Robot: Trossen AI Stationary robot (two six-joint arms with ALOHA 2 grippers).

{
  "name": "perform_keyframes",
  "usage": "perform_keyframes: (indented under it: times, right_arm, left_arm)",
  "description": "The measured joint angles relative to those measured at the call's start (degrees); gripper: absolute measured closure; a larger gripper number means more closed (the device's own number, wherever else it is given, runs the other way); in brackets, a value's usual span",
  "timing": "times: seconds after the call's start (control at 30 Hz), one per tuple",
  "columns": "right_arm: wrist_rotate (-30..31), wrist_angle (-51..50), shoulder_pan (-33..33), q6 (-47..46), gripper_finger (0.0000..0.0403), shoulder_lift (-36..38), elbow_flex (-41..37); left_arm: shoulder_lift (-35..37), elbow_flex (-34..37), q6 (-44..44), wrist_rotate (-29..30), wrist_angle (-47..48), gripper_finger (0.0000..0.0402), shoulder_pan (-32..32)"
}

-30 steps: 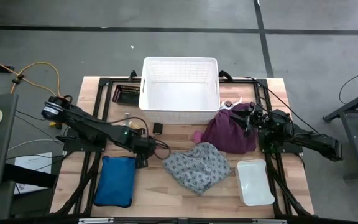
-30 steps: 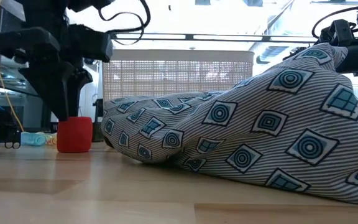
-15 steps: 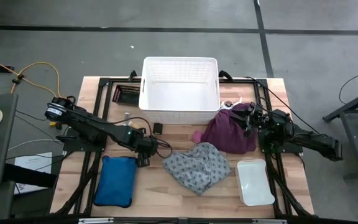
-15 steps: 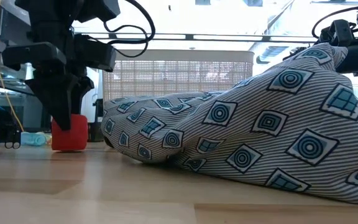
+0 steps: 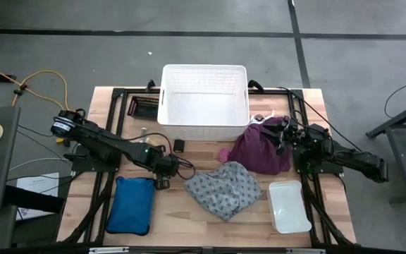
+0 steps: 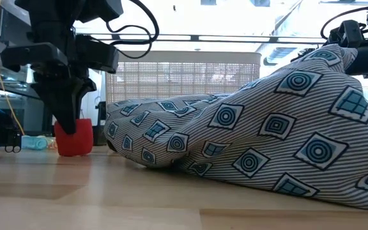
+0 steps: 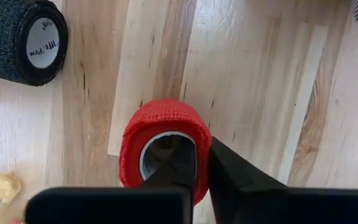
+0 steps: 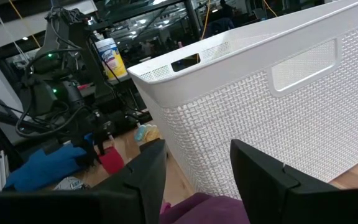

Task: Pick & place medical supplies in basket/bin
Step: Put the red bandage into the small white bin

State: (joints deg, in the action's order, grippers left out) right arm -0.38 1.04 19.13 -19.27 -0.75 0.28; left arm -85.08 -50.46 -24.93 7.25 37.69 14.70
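Observation:
A red tape roll (image 7: 166, 124) stands on end on the table, left of the grey patterned cloth (image 5: 224, 187). My left gripper (image 7: 197, 152) is shut on it from above; the low view shows the gripper (image 6: 69, 115) over the roll (image 6: 74, 137). By the basket's right front corner, my right gripper (image 5: 282, 137) is part open by the purple cloth (image 5: 259, 152). A small black block (image 5: 179, 146) lies in front of the white basket (image 5: 204, 68). The grey cloth (image 6: 248, 147) lies heaped on the table. My left gripper has one finger (image 7: 173, 155) inside the roll's hollow and the other outside, pinching the roll's wall (image 7: 202, 134). The fingers point down from above. The roll stands upright with its lower end (image 6: 74, 152) on the table. My right gripper has nothing between its two parted fingers. In the high view the purple cloth rises in a heap to the gripper, its lower part (image 5: 249, 161) on the table.
A blue pouch (image 5: 132, 204) lies at the near left and a white tray (image 5: 287, 206) at the near right. A black wrap roll (image 7: 20, 40) lies close to the red roll. A small pale item (image 6: 34, 143) sits left of it.
My left gripper has come down over the red tape roll and shut on its wall. The roll has shifted a little on the table and stays upright.

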Motion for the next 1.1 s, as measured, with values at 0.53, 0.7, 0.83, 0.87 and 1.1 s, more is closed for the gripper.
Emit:
perform_keyframes:
  times: [0.53,0.7,0.83,0.87,1.1]
  right_arm:
    - [0.0,0.0,-0.02,0.0,0.0236,0.0,0.01]
    - [-0.01,0.0,-0.01,0.0,0.0236,0.01,0.01]
    - [0.0,0.0,0.0,0.0,0.0236,0.0,0.0]
    - [0.0,0.0,-0.02,0.0,0.0236,0.0,0.0]
    - [-0.02,0.0,-0.02,0.0,0.0236,0.0,0.02]
  left_arm:
    - [19.63,-0.13,5.32,0.3,-11.51,0.0386,-5.67]
    - [23.37,-0.15,7.34,0.5,-12.72,0.0386,-5.31]
    - [23.47,-0.15,7.38,0.52,-14.21,0.0386,-4.7]
    - [23.23,-0.15,7.39,0.5,-14.63,0.0386,-4.6]
    - [20.78,-0.15,8.49,0.38,-18.33,0.0386,-4.39]
